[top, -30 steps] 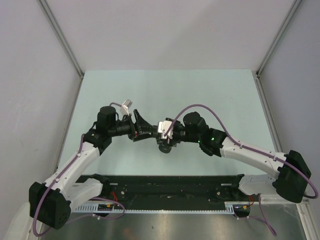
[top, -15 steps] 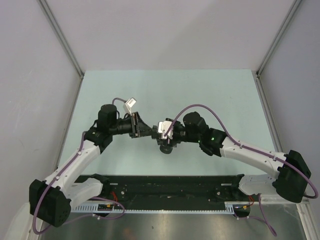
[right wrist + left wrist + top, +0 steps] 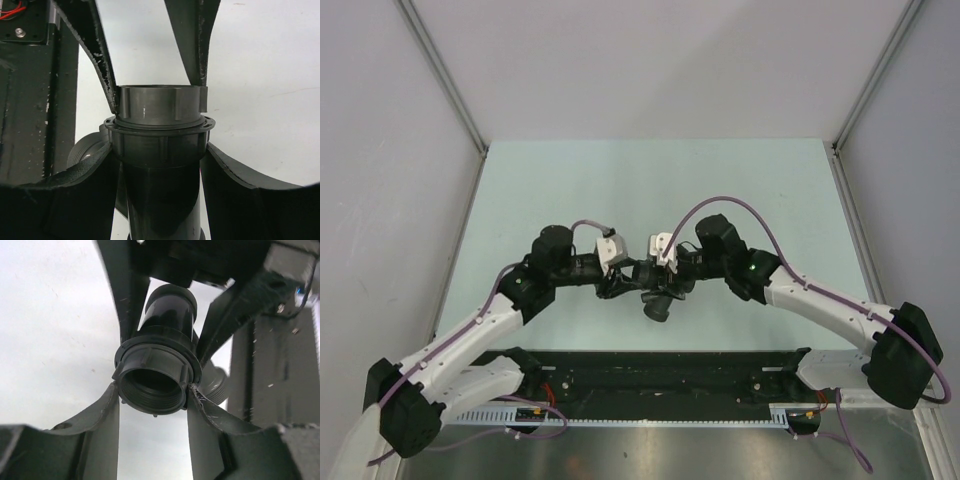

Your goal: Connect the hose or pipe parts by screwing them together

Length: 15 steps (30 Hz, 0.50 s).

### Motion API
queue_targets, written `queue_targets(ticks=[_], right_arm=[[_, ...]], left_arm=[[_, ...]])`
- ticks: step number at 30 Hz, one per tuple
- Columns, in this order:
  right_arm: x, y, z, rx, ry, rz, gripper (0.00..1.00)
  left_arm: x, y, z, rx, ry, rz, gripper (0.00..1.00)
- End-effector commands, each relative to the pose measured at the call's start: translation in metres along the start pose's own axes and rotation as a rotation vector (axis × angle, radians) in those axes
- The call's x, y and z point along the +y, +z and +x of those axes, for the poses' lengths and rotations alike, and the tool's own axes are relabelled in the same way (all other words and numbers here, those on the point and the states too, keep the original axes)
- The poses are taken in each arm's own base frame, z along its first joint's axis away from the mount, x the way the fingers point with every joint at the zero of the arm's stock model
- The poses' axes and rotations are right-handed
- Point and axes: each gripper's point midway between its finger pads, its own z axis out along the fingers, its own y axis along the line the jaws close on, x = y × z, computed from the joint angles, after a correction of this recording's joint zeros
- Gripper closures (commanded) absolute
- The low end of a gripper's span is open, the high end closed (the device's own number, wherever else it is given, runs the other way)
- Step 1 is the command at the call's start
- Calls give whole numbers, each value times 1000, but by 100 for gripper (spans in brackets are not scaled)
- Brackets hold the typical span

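I see left tool [image 3: 623,282] has swung in, now clamped on threaded ring part [image 3: 155,385]; right tool [image 3: 655,280] clenched on branched pipe [image 3: 658,306], mid-air above worktop [image 3: 570,180]; probably another screwing turn

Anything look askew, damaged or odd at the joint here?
Nothing is askew: the threaded nut sits level on the pipe fitting. The only oddity is whitish flaking along the inner edges of the fingers of the left gripper, which looks like pad wear.

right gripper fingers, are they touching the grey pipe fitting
Touching. Right wrist view: the right gripper's fingers press both sides of the pipe fitting.
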Motion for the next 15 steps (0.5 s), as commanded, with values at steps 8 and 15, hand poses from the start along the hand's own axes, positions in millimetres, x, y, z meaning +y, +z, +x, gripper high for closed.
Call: queue_targets(ticks=[8,15], right_arm=[[9,-7,-59,-203,-30,-136,100],[5,-6,-60,-204,-34,-119,100]], left_arm=[[21,1,2,-4,689,-50,59],[17,-10,-10,-46,671,-88,15]])
